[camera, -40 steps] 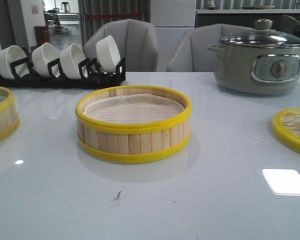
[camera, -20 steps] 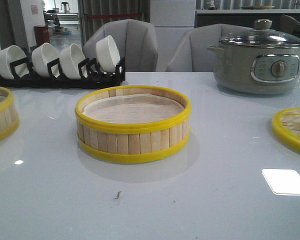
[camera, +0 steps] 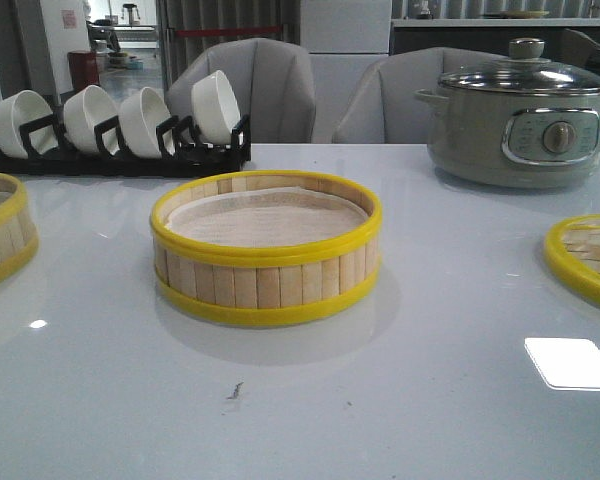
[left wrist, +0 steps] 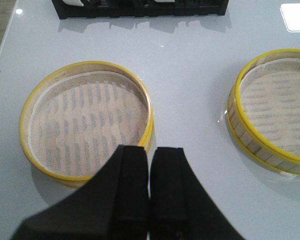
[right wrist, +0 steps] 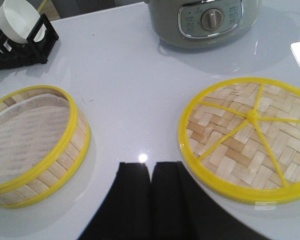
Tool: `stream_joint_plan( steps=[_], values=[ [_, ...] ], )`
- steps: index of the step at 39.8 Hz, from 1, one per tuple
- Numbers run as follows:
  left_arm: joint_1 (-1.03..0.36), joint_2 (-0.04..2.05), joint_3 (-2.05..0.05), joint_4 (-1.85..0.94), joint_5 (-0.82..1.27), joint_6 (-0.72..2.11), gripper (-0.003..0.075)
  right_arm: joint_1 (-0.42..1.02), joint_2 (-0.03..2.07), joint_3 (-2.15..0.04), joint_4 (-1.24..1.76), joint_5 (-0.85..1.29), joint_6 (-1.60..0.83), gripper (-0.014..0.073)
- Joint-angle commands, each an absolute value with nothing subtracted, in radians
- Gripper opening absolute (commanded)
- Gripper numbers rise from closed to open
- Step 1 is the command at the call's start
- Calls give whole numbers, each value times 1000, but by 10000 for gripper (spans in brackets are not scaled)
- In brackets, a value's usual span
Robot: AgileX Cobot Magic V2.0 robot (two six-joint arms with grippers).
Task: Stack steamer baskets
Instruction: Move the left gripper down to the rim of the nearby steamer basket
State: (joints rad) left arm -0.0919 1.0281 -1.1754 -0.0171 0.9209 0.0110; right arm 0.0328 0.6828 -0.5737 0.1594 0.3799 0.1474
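One steamer basket (camera: 266, 248) stands in the middle of the table, with pale slat walls, yellow rims and a whitish liner. It also shows in the left wrist view (left wrist: 275, 107) and the right wrist view (right wrist: 30, 145). The second steamer basket (camera: 0, 230) sits at the left edge, seen fully in the left wrist view (left wrist: 85, 122). My left gripper (left wrist: 150, 150) is slightly open and empty, above the table beside that basket's rim. My right gripper (right wrist: 151, 165) is slightly open and empty, above the table between the middle basket and the lid. Neither gripper shows in the front view.
A flat woven yellow-rimmed lid (right wrist: 247, 137) lies at the right (camera: 588, 255). A grey-green electric pot (camera: 520, 115) stands at the back right. A black rack with white bowls (camera: 115, 125) stands at the back left.
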Motion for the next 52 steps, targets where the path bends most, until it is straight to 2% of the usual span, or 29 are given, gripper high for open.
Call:
stream_joint_plan(
  steps=[1, 14, 28, 39, 41, 43, 46, 48, 50, 52],
  values=[
    [-94, 1015, -1211, -42, 858, 10, 97, 37, 687, -613, 159, 251, 134, 41],
    [-94, 1015, -1211, -63, 828, 10, 97, 37, 686, -613, 159, 149, 134, 41],
    [-94, 1015, -1211, -63, 837, 10, 97, 33, 726, -624, -65, 466, 64, 42],
    [-94, 1026, -1211, -63, 869, 10, 97, 33, 726, -624, -65, 434, 65, 45],
    [-94, 1031, -1211, -73, 889, 10, 99, 33, 726, -624, -65, 435, 65, 62],
    [-94, 1038, -1211, -96, 905, 10, 109, 33, 726, -624, -65, 438, 65, 115],
    [-94, 1048, -1211, -122, 918, 29, 171, 33, 726, -624, -65, 433, 65, 219],
    [-94, 1055, -1211, -141, 918, 61, 242, 33, 726, -624, -65, 433, 65, 294],
    [-94, 1066, -1211, -146, 918, 64, 333, 33, 726, -624, -65, 433, 65, 351],
    [-94, 1080, -1211, -153, 920, 62, 452, 33, 726, -624, -65, 433, 65, 356]
  ],
)
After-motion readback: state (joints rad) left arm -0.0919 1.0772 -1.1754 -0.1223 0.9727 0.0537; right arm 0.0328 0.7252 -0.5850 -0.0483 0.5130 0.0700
